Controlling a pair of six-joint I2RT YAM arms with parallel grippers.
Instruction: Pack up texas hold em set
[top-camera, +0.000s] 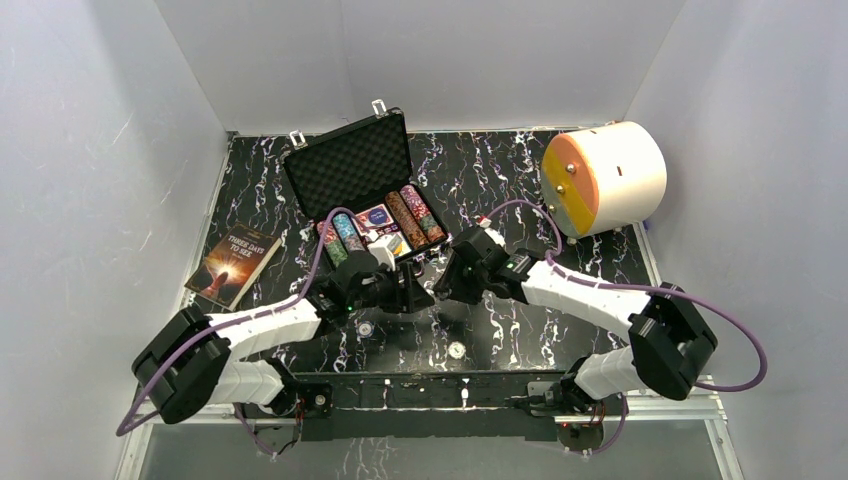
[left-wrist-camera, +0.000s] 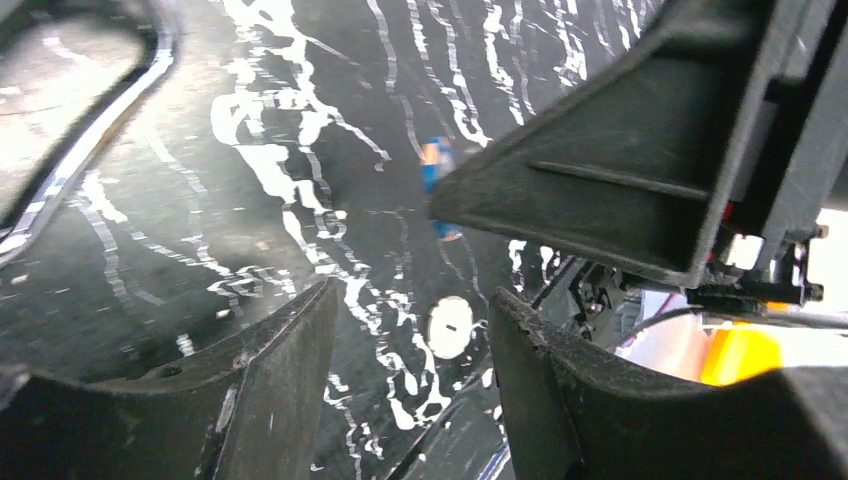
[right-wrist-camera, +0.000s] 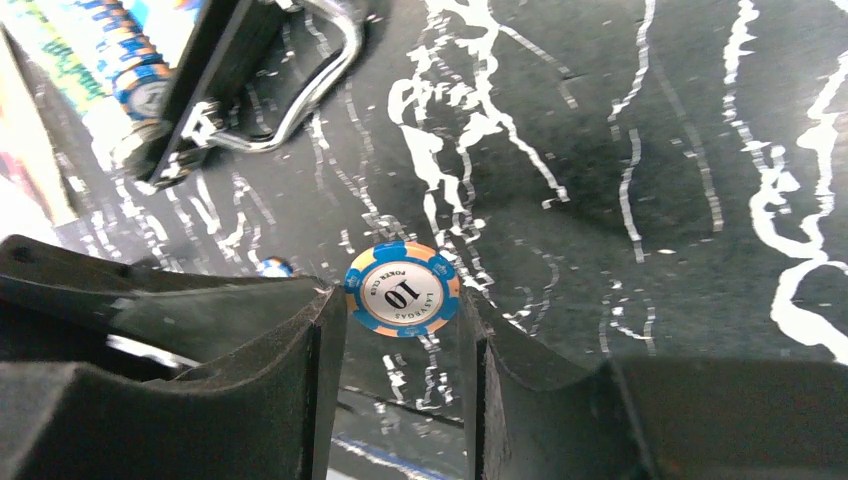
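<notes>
Chip (right-wrist-camera: 402, 289) clamped between right pincer (right-wrist-camera: 403, 298) fingertips

The open chip case (top-camera: 352, 170) sits centre rear on the table (top-camera: 500, 190), with chip rows (top-camera: 415, 215) in its tray. A book (top-camera: 233, 266) lies left of it and a drum (top-camera: 605, 178) at right rear. 2 loose chips (top-camera: 366, 328) (top-camera: 457, 350) lie before the case. 1 poker chip (right-wrist-camera: 402, 289) sits between the fingertips of the right gripper (right-wrist-camera: 403, 310).

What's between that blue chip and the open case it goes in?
Nothing visible blocks it. The blue chip, held in the right fingers, has open table up to the case, whose lid is up. The left fingers hover close beside.
</notes>
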